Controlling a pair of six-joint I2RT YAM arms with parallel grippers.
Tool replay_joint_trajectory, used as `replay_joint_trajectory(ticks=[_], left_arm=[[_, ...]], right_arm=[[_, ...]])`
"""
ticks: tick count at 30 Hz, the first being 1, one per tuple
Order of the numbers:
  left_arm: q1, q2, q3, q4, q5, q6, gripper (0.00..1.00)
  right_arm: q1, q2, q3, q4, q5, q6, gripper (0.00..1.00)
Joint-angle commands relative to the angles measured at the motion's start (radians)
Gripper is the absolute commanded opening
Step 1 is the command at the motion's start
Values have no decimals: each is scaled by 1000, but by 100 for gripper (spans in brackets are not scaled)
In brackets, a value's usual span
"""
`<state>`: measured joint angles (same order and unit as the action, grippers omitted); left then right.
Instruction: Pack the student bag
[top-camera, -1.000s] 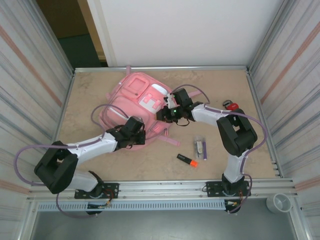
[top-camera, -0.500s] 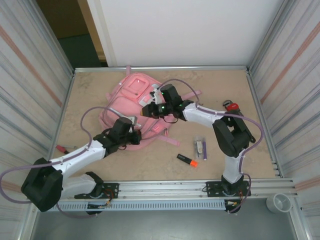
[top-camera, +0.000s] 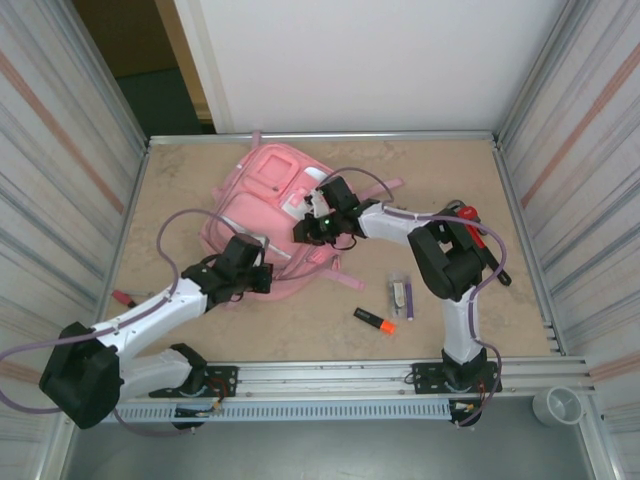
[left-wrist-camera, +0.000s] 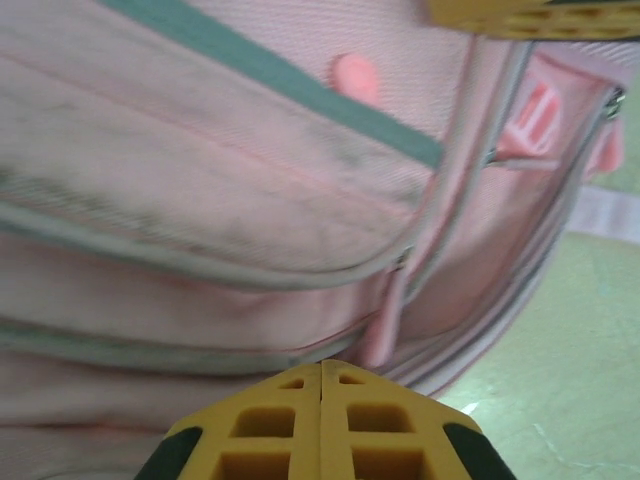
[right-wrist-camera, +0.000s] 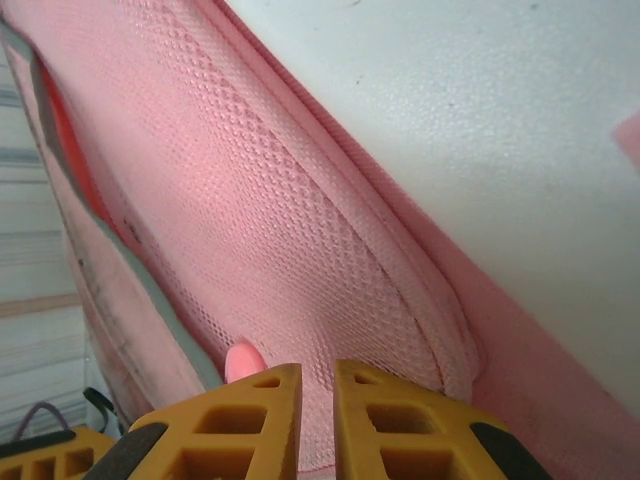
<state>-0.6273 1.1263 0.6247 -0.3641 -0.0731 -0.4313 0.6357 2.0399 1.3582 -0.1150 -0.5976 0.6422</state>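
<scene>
left hand (left-wrist-camera: 320, 372) and right hand (right-wrist-camera: 318, 378) crowd the student bag (top-camera: 262, 188).

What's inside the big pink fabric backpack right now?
Its contents are hidden. From above, the large pink fabric backpack presents outer fabric and pockets, with the left gripper and right gripper at it. An orange-and-black highlighter lies outside, on the table.

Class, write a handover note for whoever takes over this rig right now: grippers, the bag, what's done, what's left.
Left gripper: shut, at the student bag, near edge.
Right gripper: jaws nearly closed against the bag's mesh; grip unclear.
Bag lies far centre-left on the table.
Done: nothing visibly packed.
Left: orange highlighter and small clear pack lie loose beside the bag; load them.
</scene>
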Motion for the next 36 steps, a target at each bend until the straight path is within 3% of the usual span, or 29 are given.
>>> replay_joint_trajectory(ticks=[1, 5, 8, 16, 28, 36], left_arm=[[7, 13, 33, -77, -75, 51, 0], [-37, -3, 38, 28, 26, 69, 0], [-69, 9, 45, 108, 76, 48, 16], [-78, 187, 131, 46, 42, 37, 30], [-78, 312, 203, -45, 49, 16, 31], [-87, 392, 233, -82, -4, -3, 31]], right_arm=[[-47, 53, -30, -165, 126, -56, 16], [-36, 19, -41, -106, 58, -62, 17], [-29, -2, -50, -49, 7, -42, 18], [-23, -15, -65, -14, -17, -19, 18], [-25, -16, -72, -6, -18, -19, 18], [-25, -15, -85, 10, -25, -13, 18]])
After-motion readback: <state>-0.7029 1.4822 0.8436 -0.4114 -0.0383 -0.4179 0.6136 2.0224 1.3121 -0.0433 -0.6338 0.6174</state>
